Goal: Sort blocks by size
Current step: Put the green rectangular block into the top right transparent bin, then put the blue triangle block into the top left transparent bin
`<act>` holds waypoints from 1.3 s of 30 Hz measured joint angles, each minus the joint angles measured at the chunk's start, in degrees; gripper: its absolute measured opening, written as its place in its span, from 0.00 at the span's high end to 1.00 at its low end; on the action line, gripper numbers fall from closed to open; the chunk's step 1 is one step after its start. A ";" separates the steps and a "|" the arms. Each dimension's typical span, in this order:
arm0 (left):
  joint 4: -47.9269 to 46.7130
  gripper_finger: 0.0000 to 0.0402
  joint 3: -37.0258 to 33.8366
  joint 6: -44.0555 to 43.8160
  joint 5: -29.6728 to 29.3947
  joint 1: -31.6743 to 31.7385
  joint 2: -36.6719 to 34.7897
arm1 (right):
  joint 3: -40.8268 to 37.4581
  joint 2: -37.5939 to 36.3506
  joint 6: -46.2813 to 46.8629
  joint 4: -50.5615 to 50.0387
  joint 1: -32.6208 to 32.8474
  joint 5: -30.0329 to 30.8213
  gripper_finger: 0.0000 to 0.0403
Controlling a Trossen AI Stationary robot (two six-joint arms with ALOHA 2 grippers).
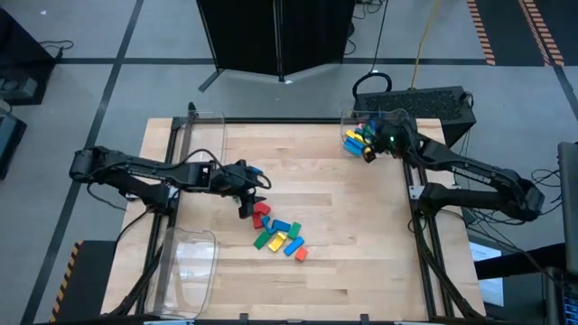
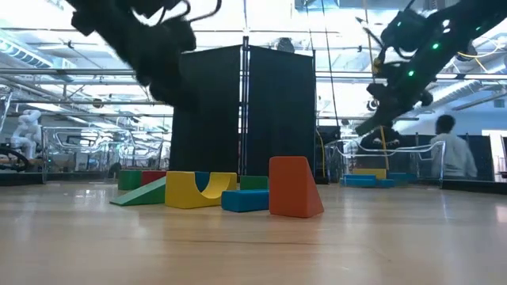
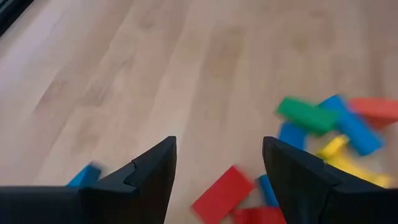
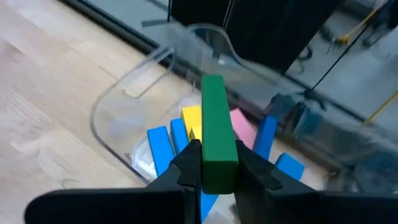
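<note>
A pile of coloured blocks [image 1: 278, 233] lies on the wooden table near its middle; the low view shows it too [image 2: 226, 190]. My left gripper [image 1: 246, 208] hangs open just left of the pile, above the table. In its wrist view [image 3: 217, 146] a red block [image 3: 222, 194] lies between and ahead of the fingers. My right gripper [image 1: 370, 152] is at the far right, shut on a green bar block [image 4: 214, 121] over a clear bin [image 4: 118, 112]. Several blocks [image 4: 168, 143] lie in that bin. My right gripper pinches the green bar between its two fingers, on the bar's two long sides at its near end [image 4: 217, 169]. The fingers lie along the bar, which sticks out forward past them. The bar is lifted clear, above the bin and the blocks in it.
A clear bin [image 1: 191, 260] stands at the near left of the table and another [image 1: 204, 134] at the far left. A single blue block [image 3: 84, 176] lies beside my left gripper. Bare wood lies between the pile and the far right bin. A person [image 2: 450, 150] shows in the room behind.
</note>
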 joint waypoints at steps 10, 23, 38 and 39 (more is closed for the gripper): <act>0.09 0.40 -3.74 -0.63 -3.41 0.04 0.11 | -0.01 10.89 -0.22 4.09 -10.01 -8.59 0.88; 0.19 0.40 -4.06 -0.11 -3.42 0.04 0.10 | -0.01 18.02 -0.17 10.07 -13.62 -8.52 0.69; -0.47 0.40 -4.08 -0.02 -3.42 0.04 0.09 | -0.01 15.07 -3.41 10.62 -13.49 -8.45 0.62; -0.48 0.40 -4.08 -0.02 -3.42 0.04 0.09 | -0.01 13.97 -3.41 10.64 -13.29 -8.37 0.62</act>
